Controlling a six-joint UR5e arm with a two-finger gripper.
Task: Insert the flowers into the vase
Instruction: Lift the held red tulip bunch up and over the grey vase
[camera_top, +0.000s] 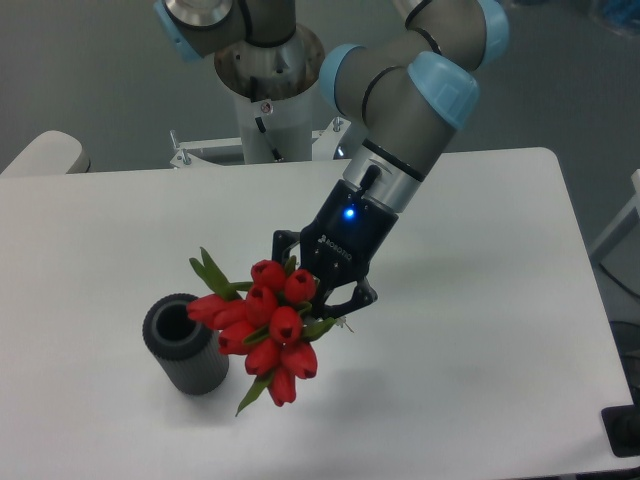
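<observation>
Half the job looks done: the gripper (322, 300) has its jaws clamped on the flowers (265, 322), carried in the air just right of the empty upright vase (186, 344) on the counter (470, 340); insertion remains.

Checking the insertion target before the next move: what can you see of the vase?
The vase is a small dark grey ribbed cylinder with a thick rounded rim and a dark open mouth. It looks like matte plastic or rubber. It stands on the white table, leaning slightly in this view, left of the flowers. Nothing is in it; whether the nearest bud touches it is unclear.
</observation>
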